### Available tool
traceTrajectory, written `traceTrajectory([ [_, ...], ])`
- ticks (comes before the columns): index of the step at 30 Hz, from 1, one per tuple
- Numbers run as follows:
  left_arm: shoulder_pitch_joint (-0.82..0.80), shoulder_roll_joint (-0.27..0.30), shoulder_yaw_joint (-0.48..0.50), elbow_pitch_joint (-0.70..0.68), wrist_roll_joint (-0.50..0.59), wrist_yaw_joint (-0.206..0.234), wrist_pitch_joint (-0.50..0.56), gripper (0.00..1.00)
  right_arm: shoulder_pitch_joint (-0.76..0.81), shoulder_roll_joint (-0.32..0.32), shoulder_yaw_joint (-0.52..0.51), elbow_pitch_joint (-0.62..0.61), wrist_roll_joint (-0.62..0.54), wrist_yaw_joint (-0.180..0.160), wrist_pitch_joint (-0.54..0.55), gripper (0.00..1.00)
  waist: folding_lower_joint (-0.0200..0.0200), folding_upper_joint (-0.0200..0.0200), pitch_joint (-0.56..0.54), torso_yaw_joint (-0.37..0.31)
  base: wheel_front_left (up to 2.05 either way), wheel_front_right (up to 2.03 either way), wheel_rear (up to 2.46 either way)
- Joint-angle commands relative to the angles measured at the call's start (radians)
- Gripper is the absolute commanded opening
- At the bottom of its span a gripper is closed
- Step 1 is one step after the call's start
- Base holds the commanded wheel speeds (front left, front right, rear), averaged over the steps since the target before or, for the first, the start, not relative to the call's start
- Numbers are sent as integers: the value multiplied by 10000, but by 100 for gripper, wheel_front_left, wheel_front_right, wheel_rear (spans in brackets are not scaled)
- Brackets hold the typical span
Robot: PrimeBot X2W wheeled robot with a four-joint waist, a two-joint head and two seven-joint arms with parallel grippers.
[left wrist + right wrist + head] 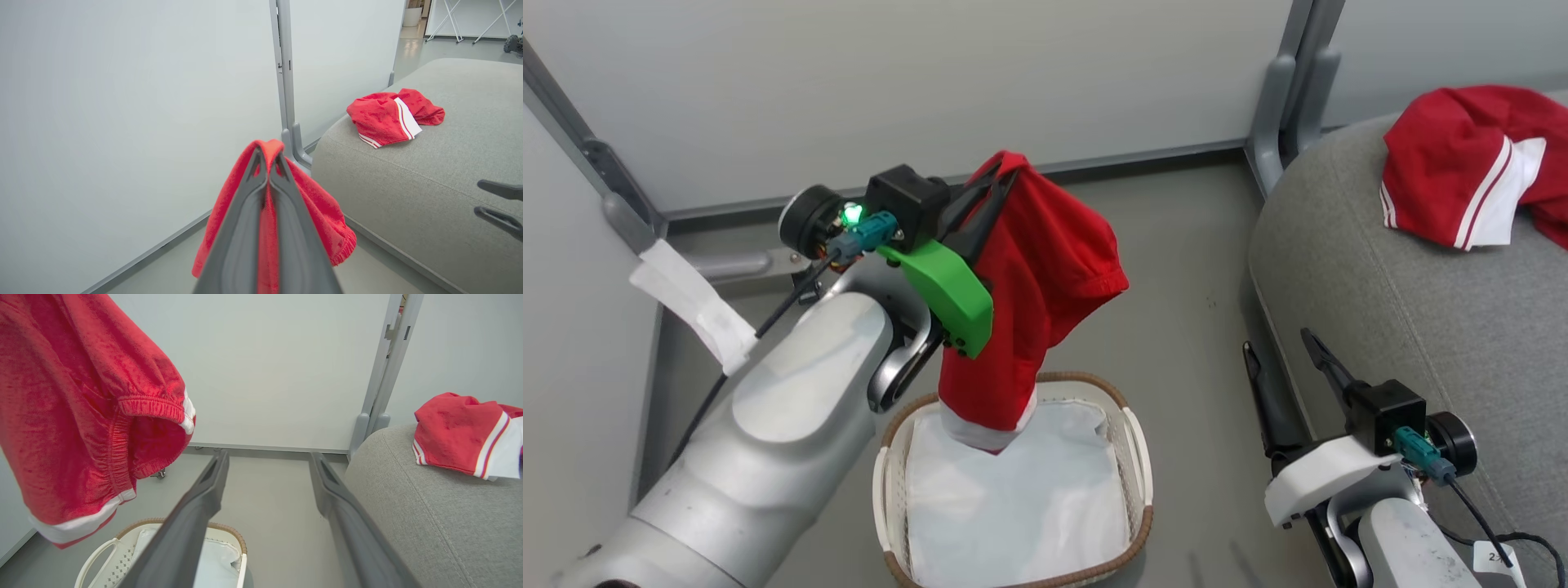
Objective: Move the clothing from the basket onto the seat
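Observation:
My left gripper is shut on red shorts with a white hem, holding them up over the basket. The shorts hang clear of the rim, their hem just above the white liner. The left wrist view has the red cloth pinched between the closed fingers. Another red garment with white stripes lies on the grey seat at the right. My right gripper stands open and empty beside the seat's front edge, right of the basket.
White partition walls with grey posts close the back and the left. Grey floor lies between the basket and the seat. A white tag hangs off my left arm's cable.

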Motion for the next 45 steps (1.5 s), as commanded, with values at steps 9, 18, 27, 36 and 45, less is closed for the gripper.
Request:
traceTrajectory([
  [9, -1473, 429, -407, -762, -634, -6, 542, 0, -486, -45, 754, 6, 269, -14, -49, 100, 1, 0, -1221, 154, 0, 0, 0],
  [18, -1859, 442, -635, -757, -1000, -6, 493, 0, -1096, -44, 2064, 145, 517, -14, -49, 100, 1, 0, -1376, 170, 0, 0, 0],
  [27, -1959, 411, -1032, -1091, -1284, -7, 487, 0, -1840, -48, 2518, 379, 455, -14, -50, 100, 1, 0, -1497, 456, 0, 0, 0],
  [36, -2010, 375, -1194, -1453, -1376, -7, 430, 0, -3070, -47, 2076, 1224, -698, -14, -49, 100, 1, 0, -1536, 695, 0, 0, 0],
  [45, -1710, 535, -1264, -1857, -1439, 78, 382, 0, -3448, -42, 2489, 1576, -372, -14, -49, 0, 1, 0, -1541, 835, 0, 0, 0],
])
